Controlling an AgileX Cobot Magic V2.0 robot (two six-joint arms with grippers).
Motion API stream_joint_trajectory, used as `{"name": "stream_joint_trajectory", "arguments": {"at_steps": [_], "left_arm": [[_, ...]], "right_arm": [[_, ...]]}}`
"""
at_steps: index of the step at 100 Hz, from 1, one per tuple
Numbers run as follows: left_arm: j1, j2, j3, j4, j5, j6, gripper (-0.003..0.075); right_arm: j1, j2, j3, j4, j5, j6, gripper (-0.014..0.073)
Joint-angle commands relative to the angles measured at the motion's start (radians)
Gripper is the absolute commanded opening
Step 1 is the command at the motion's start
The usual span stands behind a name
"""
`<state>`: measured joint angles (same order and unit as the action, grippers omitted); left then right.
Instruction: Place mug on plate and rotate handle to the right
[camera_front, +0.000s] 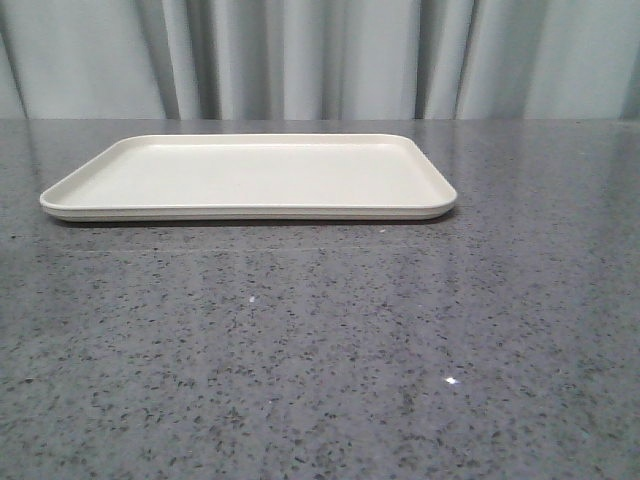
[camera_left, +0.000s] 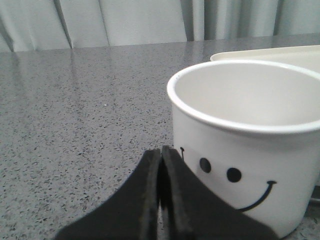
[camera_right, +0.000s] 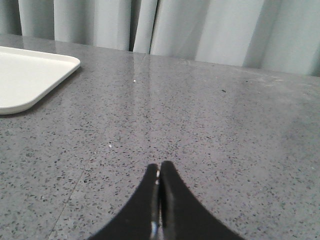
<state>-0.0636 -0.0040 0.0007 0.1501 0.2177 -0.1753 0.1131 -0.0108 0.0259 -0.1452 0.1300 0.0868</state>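
Note:
The white mug (camera_left: 250, 145) with a black smiley face stands upright on the grey table, close in front of my left gripper (camera_left: 160, 151), whose black fingers are pressed together with nothing between them. The mug's handle is hidden. The cream-white plate (camera_front: 250, 178) lies flat on the table in the front view; its edge (camera_left: 265, 52) shows behind the mug in the left wrist view, and a corner of the plate (camera_right: 30, 80) shows in the right wrist view. My right gripper (camera_right: 159, 167) is shut and empty over bare table. Neither gripper nor the mug appears in the front view.
Grey speckled tabletop (camera_front: 320, 350) spreads around the plate. Pale curtains (camera_front: 320, 55) hang behind the table's far edge.

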Motion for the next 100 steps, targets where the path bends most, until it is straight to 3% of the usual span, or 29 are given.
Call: {"name": "stream_joint_trajectory", "arguments": {"at_steps": [1, 89, 100], "left_arm": [[0.002, -0.030, 0.009, -0.006, -0.086, -0.004, -0.0020], [0.002, -0.030, 0.009, -0.006, -0.119, -0.006, -0.0020], [0.002, -0.030, -0.010, -0.107, -0.174, -0.013, -0.0020]], "right_arm": [[-0.007, -0.015, 0.002, 0.001, -0.084, -0.003, -0.0065], [-0.007, -0.015, 0.002, 0.001, -0.105, -0.003, -0.0065], [-0.006, -0.015, -0.001, 0.033, -0.182, -0.002, -0.0065]]}}
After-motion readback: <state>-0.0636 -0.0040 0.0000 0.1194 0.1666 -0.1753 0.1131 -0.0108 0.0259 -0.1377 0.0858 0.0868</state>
